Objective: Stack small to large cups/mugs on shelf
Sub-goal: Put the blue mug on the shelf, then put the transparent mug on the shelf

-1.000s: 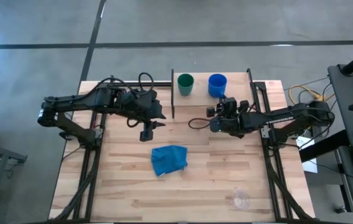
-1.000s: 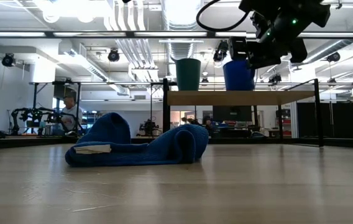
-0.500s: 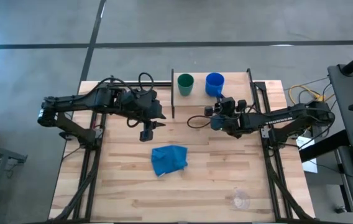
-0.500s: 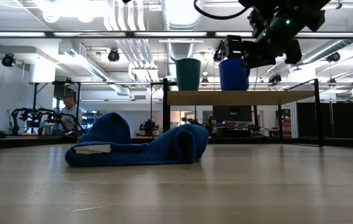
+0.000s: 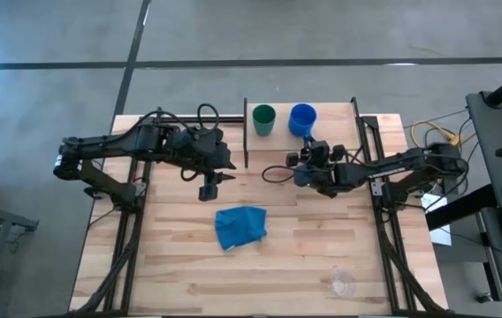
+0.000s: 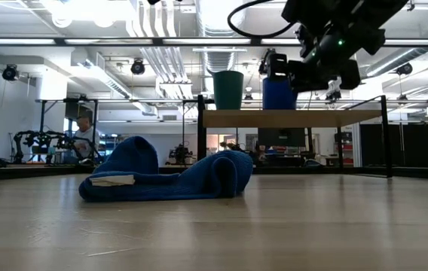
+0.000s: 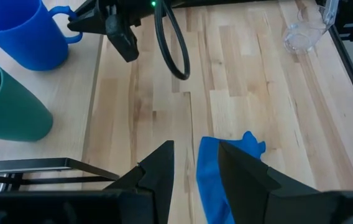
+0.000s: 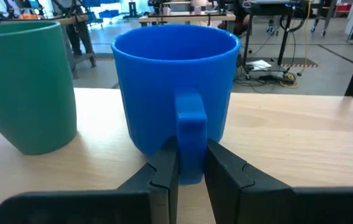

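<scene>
Reading the table from left to right:

Left gripper [image 5: 209, 188]: hangs over bare tabletop [image 5: 171, 265], just left of the shelf's near upright; its wrist view shows the two fingers [image 7: 158, 171] a little apart with nothing between them.

Blue cloth [image 5: 240, 226]: soft heap in mid-table, no part of the task.

Green cup [image 5: 263, 119]: upright at the left end of the shelf [image 5: 332, 128]. Probably light, stiff plastic; with no handle it would be taken across the rim or wall.

Blue mug [image 5: 302, 117]: upright on the shelf just right of the green cup, a narrow gap between them. Likely light and rigid, with a smooth wall that could slip, so the handle is the sure hold.

Right gripper [image 5: 308, 152]: at the mug's near side, fingers pinched on its handle [image 8: 189, 134].

Clear glass [image 5: 343, 283]: well apart from the shelf, near the front right of the tabletop. Judged fragile and slippery; a gentle grip across the wall suits it.

View differences: only the right wrist view shows the fingers [image 8: 165, 165] pressed on either side of the handle. The low view shows both vessels standing level on the board but not the glass. The high view gives the whole layout. The left wrist view also catches the glass [image 7: 303, 36] lying far off.
</scene>
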Robot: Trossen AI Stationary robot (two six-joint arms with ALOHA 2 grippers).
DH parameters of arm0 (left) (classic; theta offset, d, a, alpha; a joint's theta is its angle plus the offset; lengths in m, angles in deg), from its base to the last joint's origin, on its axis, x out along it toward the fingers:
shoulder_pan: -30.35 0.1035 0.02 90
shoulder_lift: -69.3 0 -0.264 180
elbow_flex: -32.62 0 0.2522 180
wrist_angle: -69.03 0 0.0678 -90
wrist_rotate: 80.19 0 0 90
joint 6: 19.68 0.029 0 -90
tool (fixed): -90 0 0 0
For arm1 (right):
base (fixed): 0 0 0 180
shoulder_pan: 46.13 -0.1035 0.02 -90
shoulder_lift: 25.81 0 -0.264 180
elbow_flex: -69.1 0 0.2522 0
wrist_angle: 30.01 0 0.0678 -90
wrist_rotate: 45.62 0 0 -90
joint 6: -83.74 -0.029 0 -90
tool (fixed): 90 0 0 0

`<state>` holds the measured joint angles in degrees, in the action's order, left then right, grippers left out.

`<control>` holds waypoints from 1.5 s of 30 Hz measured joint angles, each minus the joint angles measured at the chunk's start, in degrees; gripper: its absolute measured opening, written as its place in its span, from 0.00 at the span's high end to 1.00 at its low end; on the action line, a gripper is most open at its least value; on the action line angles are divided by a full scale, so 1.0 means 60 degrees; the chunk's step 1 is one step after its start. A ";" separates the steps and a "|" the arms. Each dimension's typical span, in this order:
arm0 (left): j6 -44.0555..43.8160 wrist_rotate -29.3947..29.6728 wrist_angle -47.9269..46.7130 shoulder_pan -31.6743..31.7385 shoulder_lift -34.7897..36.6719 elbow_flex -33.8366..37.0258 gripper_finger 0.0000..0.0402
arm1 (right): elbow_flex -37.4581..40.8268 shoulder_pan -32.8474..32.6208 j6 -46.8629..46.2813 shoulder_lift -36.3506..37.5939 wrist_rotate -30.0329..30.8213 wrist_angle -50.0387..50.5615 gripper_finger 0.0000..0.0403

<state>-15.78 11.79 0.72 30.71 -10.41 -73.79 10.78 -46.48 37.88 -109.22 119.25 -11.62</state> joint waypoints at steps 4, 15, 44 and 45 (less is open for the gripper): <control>0.0000 0.0000 0.0005 0.0000 0.0000 0.0009 0.72 | 0.0000 0.0002 -0.0009 -0.0049 -0.0025 0.0005 0.86; -0.0004 0.0000 0.0002 0.0000 0.0000 0.0033 0.72 | -0.0007 0.0583 -0.0038 0.0119 -0.2148 -0.0169 0.84; -0.0044 -0.0015 0.0009 0.0000 0.0000 0.0045 0.72 | -0.0244 0.0283 0.3661 0.2034 -0.2265 -0.1084 0.77; -0.0046 -0.0015 0.0009 -0.0004 0.0000 0.0045 0.72 | -0.0310 0.0178 0.3979 0.2156 -0.2290 -0.1065 0.77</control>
<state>-16.06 11.70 0.77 30.69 -10.41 -73.52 8.93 -45.41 61.75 -96.28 105.51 -18.01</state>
